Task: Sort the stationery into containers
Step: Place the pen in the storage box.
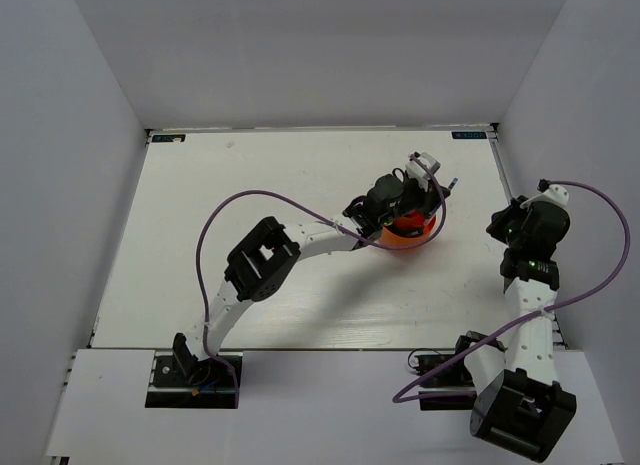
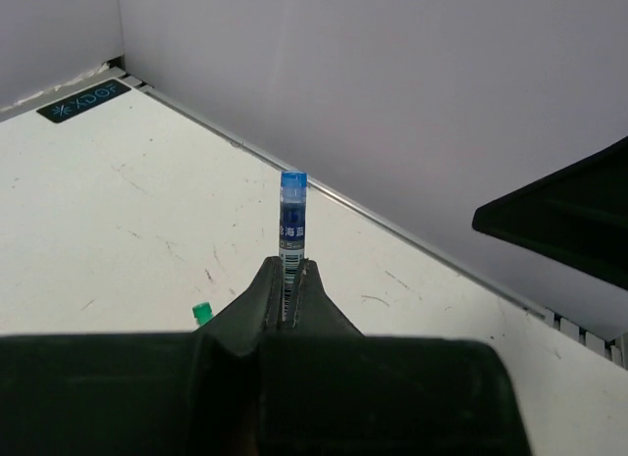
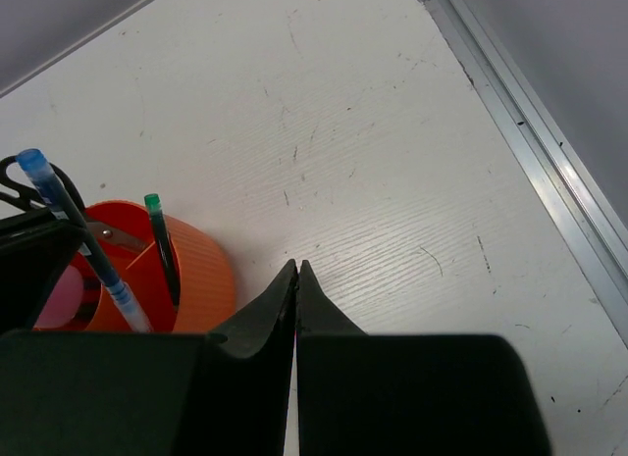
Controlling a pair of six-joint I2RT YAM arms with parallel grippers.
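Observation:
The orange-red cup (image 1: 408, 232) stands right of the table's middle. My left gripper (image 1: 428, 207) hangs over it, shut on a thin blue-white pen (image 2: 292, 226) whose blue cap sticks out past the fingertips. In the right wrist view that pen (image 3: 80, 238) slants down into the cup (image 3: 201, 275). A green pen (image 3: 162, 245) leans on the cup's rim beside it, and its cap (image 2: 202, 312) shows under the left fingers. Black scissors handles (image 3: 18, 179) and a pink piece (image 3: 62, 297) also sit in the cup. My right gripper (image 3: 296, 268) is shut on nothing, above bare table right of the cup.
White walls enclose the table on three sides. A metal rail (image 3: 530, 132) runs along the right edge, close to the right arm (image 1: 530, 235). The right arm's dark body (image 2: 569, 216) shows at the right of the left wrist view.

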